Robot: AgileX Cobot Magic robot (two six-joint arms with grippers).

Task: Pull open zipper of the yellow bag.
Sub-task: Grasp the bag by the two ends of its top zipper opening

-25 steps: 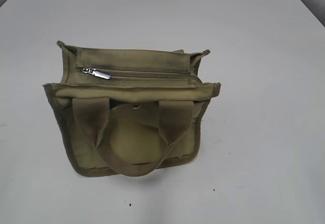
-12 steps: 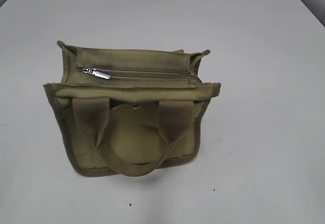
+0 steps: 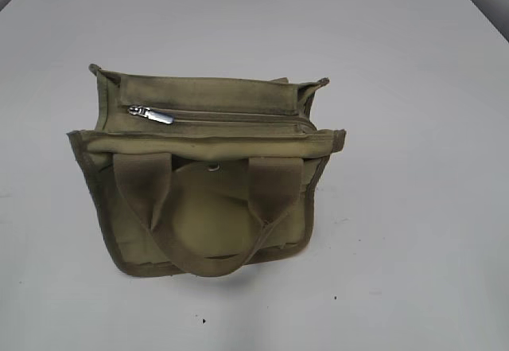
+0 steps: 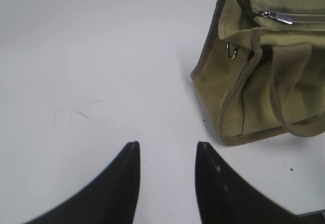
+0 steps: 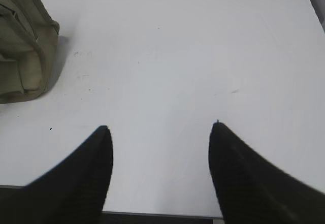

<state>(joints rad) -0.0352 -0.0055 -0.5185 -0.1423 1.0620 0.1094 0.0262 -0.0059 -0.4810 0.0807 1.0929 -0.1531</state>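
Observation:
The yellow bag is an olive-khaki canvas tote standing in the middle of the white table, its loop handles folded down over the front. Its zipper runs closed along the top panel, with the silver pull tab at the left end. Neither arm shows in the exterior view. My left gripper hovers open over bare table, with the bag and its pull tab up to the right. My right gripper is open wide over bare table, with a corner of the bag at the upper left.
The white table stretches around the bag on all sides. Its near edge shows just under my right gripper. A small metal ring hangs on the bag's left side. Small dark specks dot the surface in front of the bag.

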